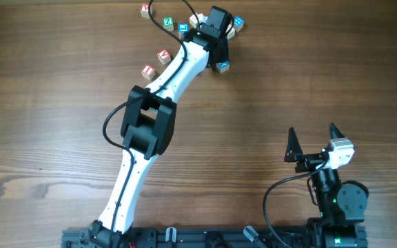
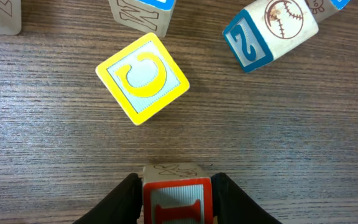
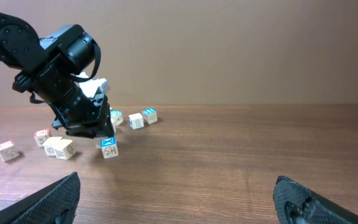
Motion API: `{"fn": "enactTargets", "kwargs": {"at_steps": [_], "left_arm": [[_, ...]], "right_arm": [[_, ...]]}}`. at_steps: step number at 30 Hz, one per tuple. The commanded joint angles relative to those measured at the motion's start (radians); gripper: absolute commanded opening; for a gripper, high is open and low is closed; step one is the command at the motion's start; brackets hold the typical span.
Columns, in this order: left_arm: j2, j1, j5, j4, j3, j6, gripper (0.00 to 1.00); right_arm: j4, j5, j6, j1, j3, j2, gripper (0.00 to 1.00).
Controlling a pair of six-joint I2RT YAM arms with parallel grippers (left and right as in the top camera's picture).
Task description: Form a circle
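red-lettered cube (image 2: 177,202) nearest, pinched between the fingers of left tool (image 2: 178,182), both sides touched. yellow c cube (image 2: 143,78) just ahead on the left, blue 2 cube (image 2: 253,40) ahead on the right, apart, turned askew. circle (image 1: 223,66) only a loose group of cubes round that tool at far middle of bench (image 1: 47,124); two red cubes (image 1: 147,71) lie left of it. left arm (image 1: 150,124) stretched diagonally, wrist bent down. right tool (image 1: 312,134) wide, holding nothing, near right edge.

At far end of bench (image 1: 60,103): left hand (image 1: 220,55); right hand (image 1: 314,138) at near right, well apart.
I cube (image 2: 177,205) betw. L fingers; C cube (image 2: 143,78) just ahead; 2 cube (image 2: 253,40) beyond, to the right.
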Motion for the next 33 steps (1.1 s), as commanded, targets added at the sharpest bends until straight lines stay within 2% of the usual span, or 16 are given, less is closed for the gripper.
{"fn": "enactTargets", "kwargs": {"at_steps": [1,7,15,22,28,33], "left_arm": [[0.011,0.006,-0.014,0.004,-0.002,-0.006,0.43],[0.003,0.006,-0.013,0.011,0.0,-0.006,0.24],[-0.142,0.006,-0.013,-0.002,0.0,-0.006,0.23],[-0.374,0.015,-0.014,-0.234,0.0,-0.003,0.21],[-0.351,0.047,-0.015,-0.445,-0.019,-0.002,0.16],[-0.33,0.08,-0.036,-0.497,-0.125,-0.002,0.15]], "right_arm": [[0.005,0.018,-0.009,-0.004,-0.001,0.001,1.0],[0.005,0.018,-0.009,-0.004,-0.001,0.001,1.0],[0.005,0.018,-0.009,-0.004,-0.001,0.001,1.0],[0.005,0.018,-0.009,-0.004,-0.001,0.001,1.0],[0.005,0.018,-0.01,-0.004,-0.001,0.001,1.0],[0.005,0.018,-0.01,-0.004,-0.001,0.001,1.0]]}}
